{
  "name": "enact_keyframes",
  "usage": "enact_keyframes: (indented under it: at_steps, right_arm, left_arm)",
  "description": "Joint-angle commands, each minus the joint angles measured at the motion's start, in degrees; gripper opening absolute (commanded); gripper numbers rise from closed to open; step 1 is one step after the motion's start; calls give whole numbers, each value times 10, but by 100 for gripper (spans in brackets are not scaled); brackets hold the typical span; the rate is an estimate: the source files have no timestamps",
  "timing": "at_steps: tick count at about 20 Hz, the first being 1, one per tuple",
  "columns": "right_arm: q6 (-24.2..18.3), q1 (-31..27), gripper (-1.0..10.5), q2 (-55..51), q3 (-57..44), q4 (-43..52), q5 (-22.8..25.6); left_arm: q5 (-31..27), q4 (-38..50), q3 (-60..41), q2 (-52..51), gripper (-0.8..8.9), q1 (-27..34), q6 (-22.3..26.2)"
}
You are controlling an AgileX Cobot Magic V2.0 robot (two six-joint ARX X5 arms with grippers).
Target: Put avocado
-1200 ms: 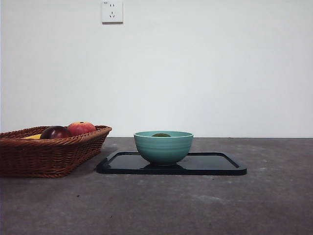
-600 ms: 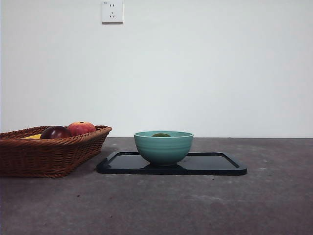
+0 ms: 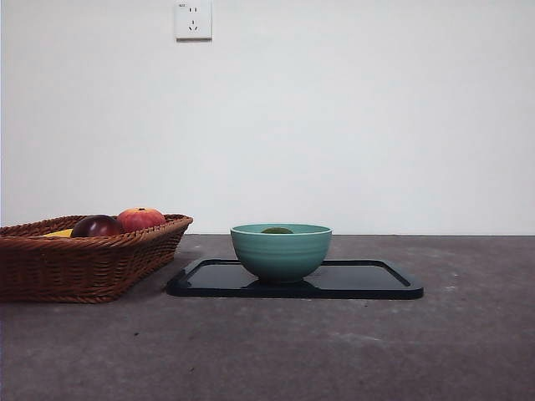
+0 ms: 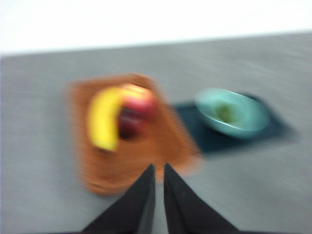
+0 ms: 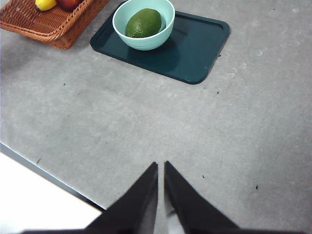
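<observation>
The dull dark green egg-shaped avocado (image 5: 144, 23) lies in the ribbed teal bowl (image 3: 281, 251) on a glossy dark tray (image 3: 368, 280), frame centre. Left gripper (image 4: 159, 183) and right gripper (image 5: 161, 183) jaws are together, holding nothing.

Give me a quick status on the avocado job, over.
Left gripper and right gripper both shut, empty, clear of the fruit. Avocado lies in teal bowl on dark tray. Nothing obstructing.
</observation>
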Motion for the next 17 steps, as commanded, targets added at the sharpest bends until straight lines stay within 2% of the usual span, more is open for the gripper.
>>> enact_keyframes:
  at_steps: [1,4,6,14,17]
  right_arm:
    - [2,6,17,1,4,6,1]
    - [2,6,17,1,4,6,1]
    - [2,6,17,1,4,6,1]
    - [2,6,17,1,4,6,1]
    - [2,6,17,1,4,6,1]
  left_arm:
    - [2,125,-81,-8,26,53,28]
    - [2,286,-204,-17,26,74,25]
    - [2,332,-264,-33,26,75,25]
    - [2,341,-401,-122,26,75,24]
    - [-12,359,-425,-150,26,75,-11]
